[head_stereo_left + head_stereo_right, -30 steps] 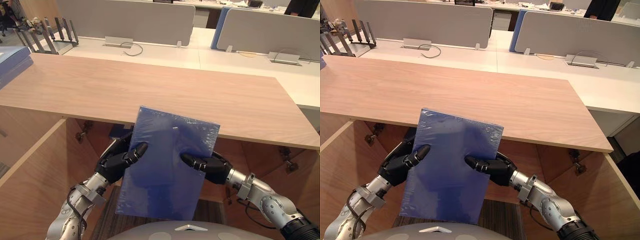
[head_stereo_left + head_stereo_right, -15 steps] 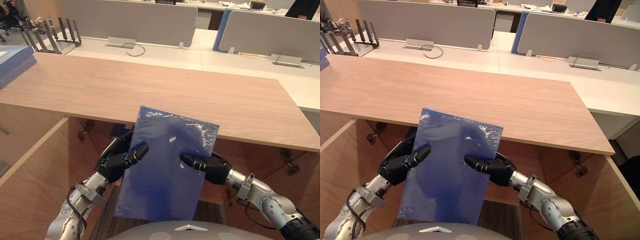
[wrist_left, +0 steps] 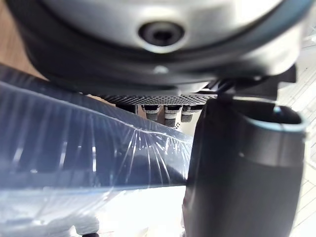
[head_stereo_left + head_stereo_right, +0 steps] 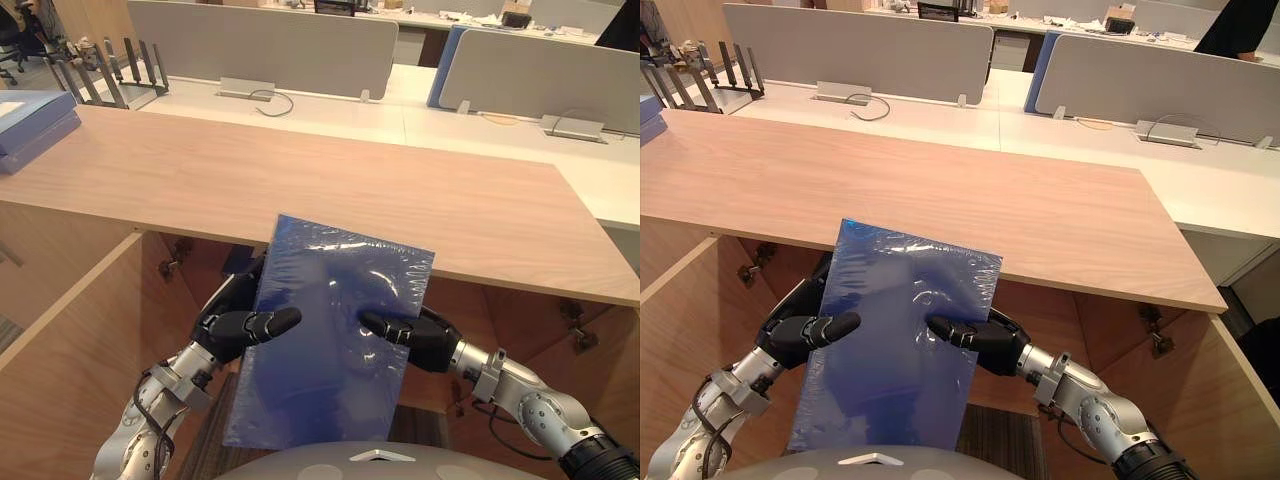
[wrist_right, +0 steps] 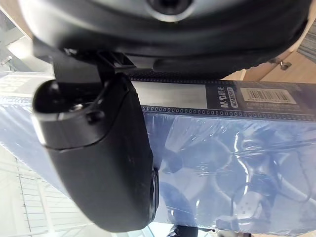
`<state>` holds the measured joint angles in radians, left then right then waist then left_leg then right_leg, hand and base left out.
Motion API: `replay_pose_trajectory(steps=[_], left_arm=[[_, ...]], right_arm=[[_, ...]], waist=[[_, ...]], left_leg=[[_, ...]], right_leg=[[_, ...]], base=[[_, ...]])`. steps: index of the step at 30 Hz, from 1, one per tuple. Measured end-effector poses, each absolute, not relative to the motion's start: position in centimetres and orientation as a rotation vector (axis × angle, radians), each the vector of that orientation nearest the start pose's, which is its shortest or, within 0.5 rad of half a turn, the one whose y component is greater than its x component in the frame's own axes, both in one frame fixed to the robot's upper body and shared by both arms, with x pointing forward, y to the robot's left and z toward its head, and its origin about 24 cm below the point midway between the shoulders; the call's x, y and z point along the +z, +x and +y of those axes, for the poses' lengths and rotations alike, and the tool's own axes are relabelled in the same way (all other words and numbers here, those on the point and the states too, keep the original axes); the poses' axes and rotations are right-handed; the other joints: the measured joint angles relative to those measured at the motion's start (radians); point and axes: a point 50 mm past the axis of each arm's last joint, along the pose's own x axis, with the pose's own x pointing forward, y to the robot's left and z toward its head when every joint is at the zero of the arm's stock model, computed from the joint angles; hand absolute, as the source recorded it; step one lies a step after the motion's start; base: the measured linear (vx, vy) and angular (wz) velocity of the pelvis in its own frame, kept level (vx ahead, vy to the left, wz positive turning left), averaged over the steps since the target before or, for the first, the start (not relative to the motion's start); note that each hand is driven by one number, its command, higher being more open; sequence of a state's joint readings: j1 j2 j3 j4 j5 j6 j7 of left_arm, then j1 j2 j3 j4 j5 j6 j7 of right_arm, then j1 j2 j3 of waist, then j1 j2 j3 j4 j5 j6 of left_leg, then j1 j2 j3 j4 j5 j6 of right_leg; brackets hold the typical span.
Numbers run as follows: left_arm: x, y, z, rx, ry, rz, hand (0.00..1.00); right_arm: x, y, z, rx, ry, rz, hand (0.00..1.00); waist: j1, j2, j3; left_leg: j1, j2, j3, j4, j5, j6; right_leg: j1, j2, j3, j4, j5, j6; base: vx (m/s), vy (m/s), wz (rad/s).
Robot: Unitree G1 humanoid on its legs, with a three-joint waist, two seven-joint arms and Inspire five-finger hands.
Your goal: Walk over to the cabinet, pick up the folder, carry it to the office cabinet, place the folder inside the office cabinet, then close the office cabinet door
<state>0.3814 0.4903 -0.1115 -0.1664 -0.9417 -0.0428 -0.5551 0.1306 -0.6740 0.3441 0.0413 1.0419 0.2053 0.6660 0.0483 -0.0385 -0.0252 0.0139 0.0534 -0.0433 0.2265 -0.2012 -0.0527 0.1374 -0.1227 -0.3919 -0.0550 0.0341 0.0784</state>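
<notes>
The right hand grips a blue folder at its right side edge while the left hand is opening at the left edge, close to the robot and near the middle of the scene. The folder is wrapped in shiny clear film and stands nearly upright, leaning slightly to the right, with its top edge overlapping the near edge of the office cabinet.

Each thumb lies across the front face of the folder, pointing inward. The fingers of both hands go round behind it, but only the right hand pinches the folder between thumb and fingers. The right wrist view shows that thumb pressed flat on the wrapped cover beside a pale label strip.

The cabinet's wooden top forms a wide surface, and below it the inside stands open. The left door swings out toward the near left and the right door toward the near right.

On the far left of the surface lies a flat blue stack. Beyond it stands a dark file rack on a white desk, with grey partition screens behind.
</notes>
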Motion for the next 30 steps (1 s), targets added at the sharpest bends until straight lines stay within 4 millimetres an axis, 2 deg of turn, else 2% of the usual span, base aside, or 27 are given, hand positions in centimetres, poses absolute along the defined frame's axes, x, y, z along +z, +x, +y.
replay_pose_trajectory(steps=[7,13,22,30], left_arm=[[2.9,16.3,19.9,-0.536,-0.538,0.099,1.0],[2.0,15.5,20.1,-0.506,-0.566,0.126,1.0],[-2.8,12.1,22.9,-0.291,-0.587,0.297,1.0],[-5.8,9.9,23.2,-0.217,-0.593,0.42,1.0]], right_arm=[[0.3,18.7,-18.4,0.818,0.553,0.47,0.0],[0.2,18.6,-18.5,0.824,0.528,0.476,0.0],[1.0,19.2,-20.4,0.762,0.461,0.429,0.0],[0.6,18.8,-20.9,0.75,0.397,0.454,0.0]], waist=[[0.001,0.0,0.0],[0.002,0.003,0.003],[0.004,0.016,0.021],[0.004,0.013,0.024]], left_leg=[[-0.005,0.0,-0.002,0.0,0.0,0.0],[-0.007,-0.001,-0.005,-0.001,0.0,0.0],[-0.018,0.0,-0.014,0.001,-0.001,0.0],[-0.026,0.003,-0.023,0.014,-0.011,-0.001]], right_leg=[[-0.004,0.0,-0.003,0.0,0.0,0.0],[-0.004,0.0,-0.006,0.001,-0.001,-0.001],[-0.009,0.001,-0.018,0.005,-0.008,-0.003],[-0.016,0.0,-0.026,0.029,-0.028,-0.003]], base=[[0.0,0.0,0.0],[0.0,0.0,0.0],[0.0,-0.004,0.03],[0.01,-0.001,0.02]])
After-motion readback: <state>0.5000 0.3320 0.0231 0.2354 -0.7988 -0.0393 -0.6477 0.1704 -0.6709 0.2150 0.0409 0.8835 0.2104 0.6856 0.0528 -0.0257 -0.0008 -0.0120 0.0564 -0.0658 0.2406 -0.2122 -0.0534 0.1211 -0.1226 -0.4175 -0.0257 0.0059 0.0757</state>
